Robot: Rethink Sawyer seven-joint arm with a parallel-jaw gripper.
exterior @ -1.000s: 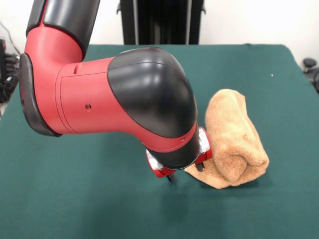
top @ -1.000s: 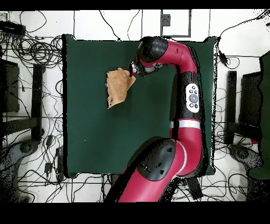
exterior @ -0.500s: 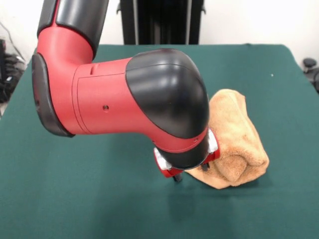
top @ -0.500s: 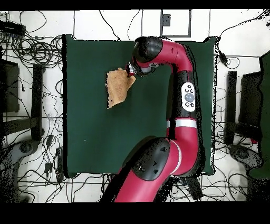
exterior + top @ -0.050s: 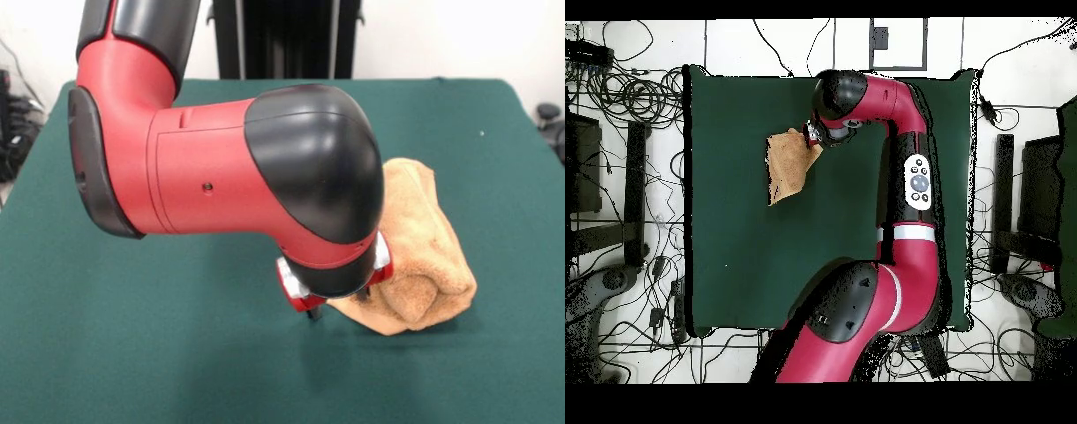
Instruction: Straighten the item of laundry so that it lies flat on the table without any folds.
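While the towel [image 5: 422, 256] lies folded on the green bench [image 5: 132, 353], the pincer [image 5: 334, 307] touches its left edge; it is open, not gripping.

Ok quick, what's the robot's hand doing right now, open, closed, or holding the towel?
Hand: down at the near corner of the folded towel, mostly hidden under the arm's wrist; open, not holding the towel.

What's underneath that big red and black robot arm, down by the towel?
The gripper sits at the near corner of the folded tan towel, on the green table. The arm's bulk covers that part of the towel, but the fingertips show below the wrist, spread apart, not gripping it.
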